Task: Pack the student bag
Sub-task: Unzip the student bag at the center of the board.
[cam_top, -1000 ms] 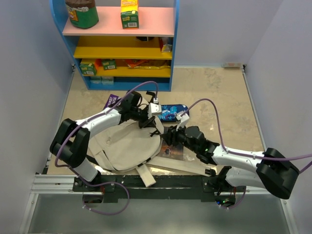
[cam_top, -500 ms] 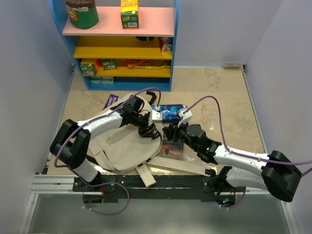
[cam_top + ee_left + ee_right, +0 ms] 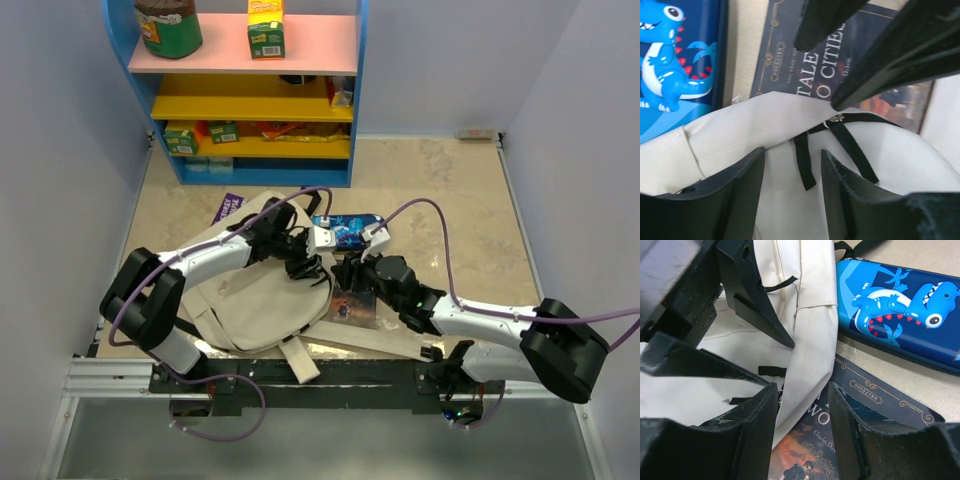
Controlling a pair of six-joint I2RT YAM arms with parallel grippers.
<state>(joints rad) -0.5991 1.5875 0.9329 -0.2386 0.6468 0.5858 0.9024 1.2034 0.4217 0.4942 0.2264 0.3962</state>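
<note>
Beige stone-pattern table (image 3: 450, 200) fills the workspace, with a blue shelf unit (image 3: 340, 100) standing at its far edge.

1. Task object: the student bag (image 3: 255, 300) lies flat on the near-left part of the table, between the two arms. One beige webbing strap (image 3: 370, 340) runs out to the right along the near edge.
2. Adjacent items: a dark book (image 3: 355, 305) lies just right of the bag, its left side tucked under the bag's cream hem. A blue dinosaur pencil case (image 3: 350, 230) lies beyond the book, close to the bag's far-right corner. A purple item (image 3: 229, 207) lies beyond the bag, partly hidden.
3. Left claw (image 3: 303, 262): positioned over the bag's right edge. Fingers stand apart; the wrist view shows cream fabric and two short black pull tabs (image 3: 807, 160) in the gap, nothing clamped.
4. Right claw (image 3: 345, 272): directly opposite the left claw, tips nearly meeting it. Fingers stand apart over the hem and the book cover; nothing is clamped.
</note>
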